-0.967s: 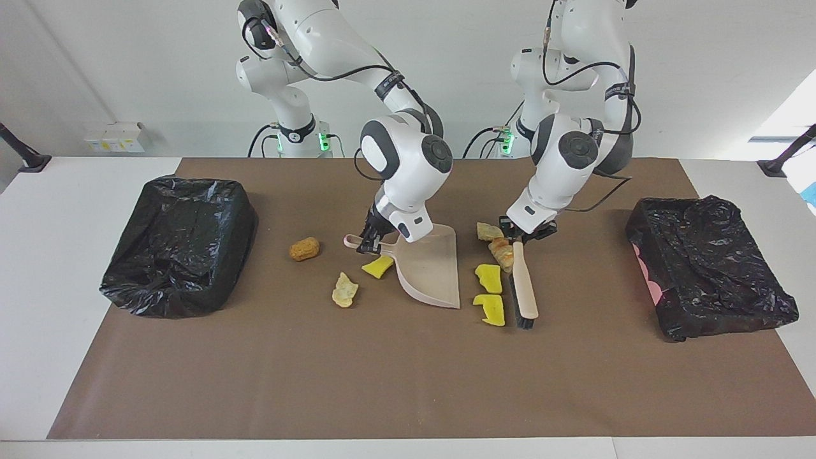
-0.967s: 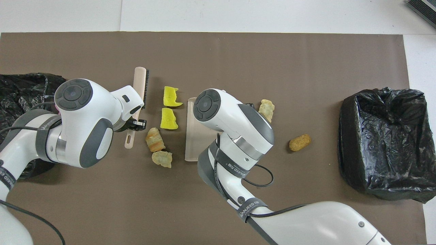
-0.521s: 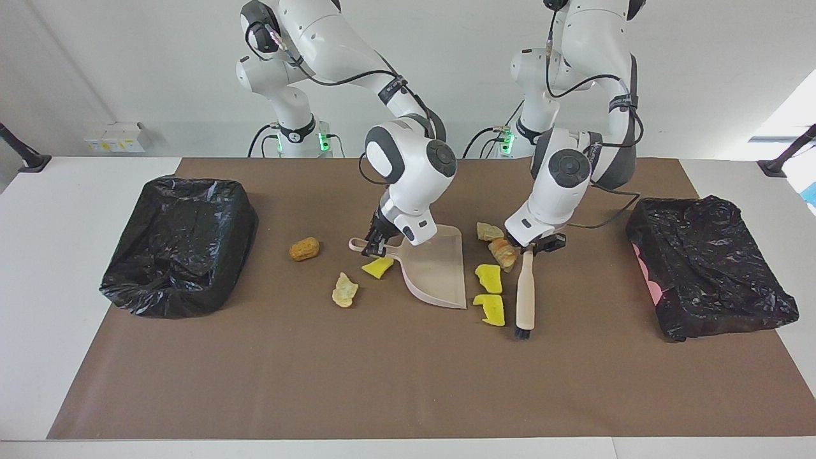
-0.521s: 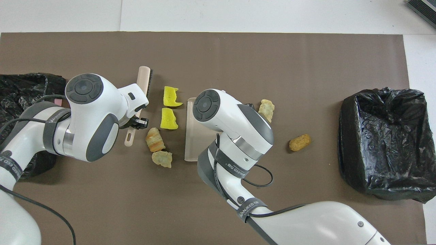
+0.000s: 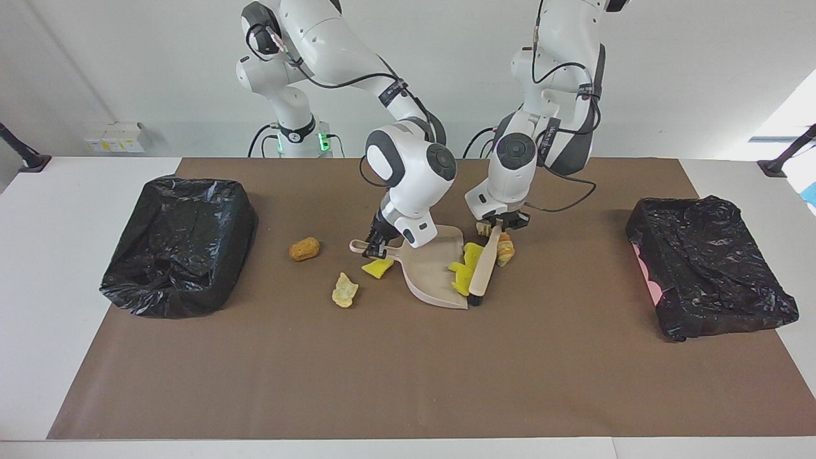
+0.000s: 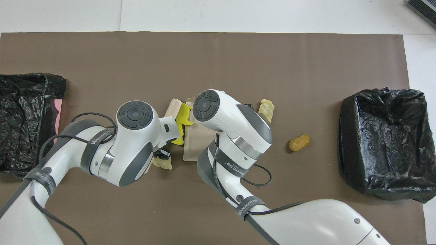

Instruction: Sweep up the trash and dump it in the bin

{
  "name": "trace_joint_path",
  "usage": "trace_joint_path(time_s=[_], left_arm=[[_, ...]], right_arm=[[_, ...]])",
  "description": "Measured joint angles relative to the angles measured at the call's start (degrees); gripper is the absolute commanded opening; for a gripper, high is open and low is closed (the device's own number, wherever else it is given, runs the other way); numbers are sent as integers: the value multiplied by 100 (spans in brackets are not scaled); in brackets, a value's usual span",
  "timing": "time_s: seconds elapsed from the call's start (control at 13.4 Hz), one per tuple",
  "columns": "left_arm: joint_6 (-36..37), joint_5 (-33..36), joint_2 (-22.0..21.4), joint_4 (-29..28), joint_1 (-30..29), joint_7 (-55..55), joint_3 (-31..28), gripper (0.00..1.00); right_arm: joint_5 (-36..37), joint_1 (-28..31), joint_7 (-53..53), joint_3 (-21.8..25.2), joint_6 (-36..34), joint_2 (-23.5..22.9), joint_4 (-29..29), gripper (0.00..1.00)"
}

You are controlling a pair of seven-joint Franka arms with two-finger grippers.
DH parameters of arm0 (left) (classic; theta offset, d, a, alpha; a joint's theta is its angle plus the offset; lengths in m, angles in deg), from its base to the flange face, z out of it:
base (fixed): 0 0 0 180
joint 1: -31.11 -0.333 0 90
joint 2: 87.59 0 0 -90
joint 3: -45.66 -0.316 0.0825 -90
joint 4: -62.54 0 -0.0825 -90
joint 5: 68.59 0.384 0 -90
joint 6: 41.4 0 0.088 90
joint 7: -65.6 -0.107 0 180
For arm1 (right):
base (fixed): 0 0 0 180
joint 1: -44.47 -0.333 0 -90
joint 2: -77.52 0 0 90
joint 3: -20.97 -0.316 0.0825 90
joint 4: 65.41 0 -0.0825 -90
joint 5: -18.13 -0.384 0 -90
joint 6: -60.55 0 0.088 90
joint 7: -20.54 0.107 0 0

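**Brush stroke lands two yellow chunks at the dustpan mouth**

Left pincer (image 5: 496, 227) is clamped on the brush (image 5: 482, 268) handle; the brush has swung in from the left arm's end of the table since a second ago and now lies against the open edge of the dustpan (image 5: 431, 271); the two yellow chunks (image 5: 464, 268) that lay apart on the mat are now pressed between bristles and pan, partly on its floor.

Right pincer (image 5: 371, 244) is clamped on the dustpan handle, pan unmoved, lip on the mat.

An orange-brown lump (image 5: 505, 249) sits just beside the brush, outside the pan; a tan lump (image 6: 162, 163) is nearer the robots.

Unswept, toward the right arm's end: yellow chunk (image 5: 377, 266) touching the pan's back, pale scrap (image 5: 344, 291), brown lump (image 5: 304, 248).

Judgement: first sweep partly done; neither bin (image 5: 182, 245) has received anything.
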Motion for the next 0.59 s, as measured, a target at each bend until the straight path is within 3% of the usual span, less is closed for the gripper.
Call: trace_joint_path(time_s=[0.15,0.37,0.59], left_arm=[[-1,-437,-81,12,15,367,-17,0],[5,-538,-244,77,-125,1328,-154,0],[684,-545,-501,203,-420,2495,-185,0]], right_arm=[[-11,16,0,0,0,-4,2,0],[-9,55,-103,1,0,-7,-5,0],[-5,220,-601,9,44,2,-34,0]])
